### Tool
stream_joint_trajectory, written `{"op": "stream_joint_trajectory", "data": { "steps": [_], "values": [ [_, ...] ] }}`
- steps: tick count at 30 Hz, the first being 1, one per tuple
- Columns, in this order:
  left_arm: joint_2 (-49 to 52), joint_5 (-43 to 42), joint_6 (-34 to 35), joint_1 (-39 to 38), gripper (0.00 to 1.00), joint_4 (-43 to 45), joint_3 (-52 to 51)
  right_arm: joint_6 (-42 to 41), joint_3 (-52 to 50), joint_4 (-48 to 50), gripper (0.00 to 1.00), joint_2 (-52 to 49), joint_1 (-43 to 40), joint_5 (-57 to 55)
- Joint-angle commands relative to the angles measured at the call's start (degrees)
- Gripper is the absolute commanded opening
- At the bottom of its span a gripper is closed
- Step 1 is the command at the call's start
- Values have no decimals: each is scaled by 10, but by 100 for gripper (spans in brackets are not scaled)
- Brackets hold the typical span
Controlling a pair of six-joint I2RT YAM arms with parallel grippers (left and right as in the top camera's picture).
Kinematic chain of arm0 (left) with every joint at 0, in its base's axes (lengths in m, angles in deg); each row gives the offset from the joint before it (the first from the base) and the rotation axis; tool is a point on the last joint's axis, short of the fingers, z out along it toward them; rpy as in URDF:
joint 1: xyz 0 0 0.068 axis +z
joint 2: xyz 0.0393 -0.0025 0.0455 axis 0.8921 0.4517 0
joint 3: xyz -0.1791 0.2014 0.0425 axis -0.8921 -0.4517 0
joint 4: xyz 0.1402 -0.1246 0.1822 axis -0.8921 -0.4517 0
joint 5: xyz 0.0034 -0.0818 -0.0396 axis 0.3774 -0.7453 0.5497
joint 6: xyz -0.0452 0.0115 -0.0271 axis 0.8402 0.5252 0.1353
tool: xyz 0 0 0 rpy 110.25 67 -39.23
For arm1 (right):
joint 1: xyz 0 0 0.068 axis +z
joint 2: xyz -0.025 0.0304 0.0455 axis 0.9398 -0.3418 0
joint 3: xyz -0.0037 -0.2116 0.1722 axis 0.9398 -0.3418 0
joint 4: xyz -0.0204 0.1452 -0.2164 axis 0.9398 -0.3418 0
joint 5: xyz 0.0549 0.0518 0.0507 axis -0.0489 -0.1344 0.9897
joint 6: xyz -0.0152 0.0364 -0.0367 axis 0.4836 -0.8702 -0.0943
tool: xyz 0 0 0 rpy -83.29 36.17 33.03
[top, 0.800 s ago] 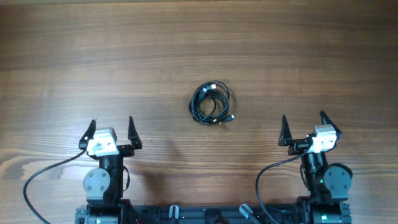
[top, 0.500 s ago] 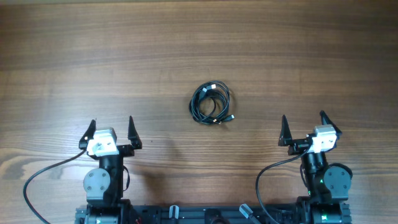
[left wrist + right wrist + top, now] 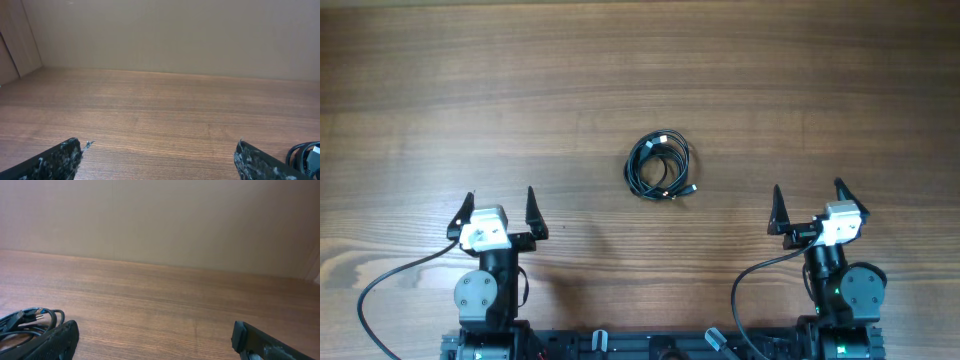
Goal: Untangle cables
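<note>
At the bottom of the overhead frame we are holding both arms (image 3: pixel 485 290) folded low, the left pincer (image 3: pixel 500 203) and right pincer (image 3: pixel 807 197) each gaping empty, tips pointing up-frame. Above and between them, near frame centre, the cables (image 3: pixel 660 166) are lying on the desk (image 3: pixel 820 80) as a roundish coil with no clear long axis, well apart from both, the right perhaps slightly nearer.

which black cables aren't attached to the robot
The thin cables coiled in the middle lie free, silvery plugs showing; the two thicker cables curve back into the arm bases.
</note>
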Motion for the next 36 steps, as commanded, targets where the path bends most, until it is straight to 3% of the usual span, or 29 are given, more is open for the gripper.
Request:
{"op": "stream_joint_trajectory", "data": {
  "steps": [1, 17, 18, 20, 22, 25, 27, 31, 36],
  "values": [
    [-4, -5, 3, -3, 100, 2, -6, 3, 0, 2, 100, 0, -3, -6],
    [-4, -6, -1, -3, 100, 14, -6, 3, 0, 2, 100, 0, -3, -6],
    [-4, -35, 4, -3, 100, 27, -6, 3, 0, 2, 100, 0, -3, -6],
    [-4, -256, 91, -3, 100, 33, -6, 3, 0, 2, 100, 0, -3, -6],
    [-4, -469, 121, -3, 100, 115, -6, 3, 0, 2, 100, 0, -3, -6],
    [-4, -492, 136, -3, 100, 263, -3, 3, 0, 2, 100, 0, -3, -6],
    [-3, -491, 155, -3, 100, 287, 19, 3, 0, 2, 100, 0, -3, -6],
    [40, -492, 153, -3, 100, 176, 143, 3, 0, 2, 100, 0, -3, -6],
    [253, -491, 62, -3, 100, -200, 438, 12, 0, 6, 100, 0, -3, -8]
  ]
}}
